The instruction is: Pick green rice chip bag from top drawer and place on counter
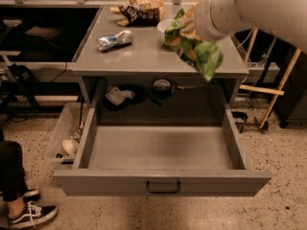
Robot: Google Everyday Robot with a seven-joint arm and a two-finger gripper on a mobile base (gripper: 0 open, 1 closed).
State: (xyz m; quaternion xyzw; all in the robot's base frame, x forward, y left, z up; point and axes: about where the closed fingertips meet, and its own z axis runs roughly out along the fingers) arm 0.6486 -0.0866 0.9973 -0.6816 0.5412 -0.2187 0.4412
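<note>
Camera view shows the claw [188,25] gripping the green bag [202,57], which hangs over the right side of the surface [139,56], clear of the open drawer [163,182]; placing is in hand, and the next move calls for lowering and releasing.

**Green bag in the air at the desk!**

The gripper [188,25] hovers by the right edge of the desk [144,56], jaws pinching the green rice chip bag [199,51], which dangles towards the front right corner. The top drawer [163,183] stands wide open below. A crushed can [114,40] lies near the left edge, and a brown chip bag [142,7] sits at the back edge.
</note>
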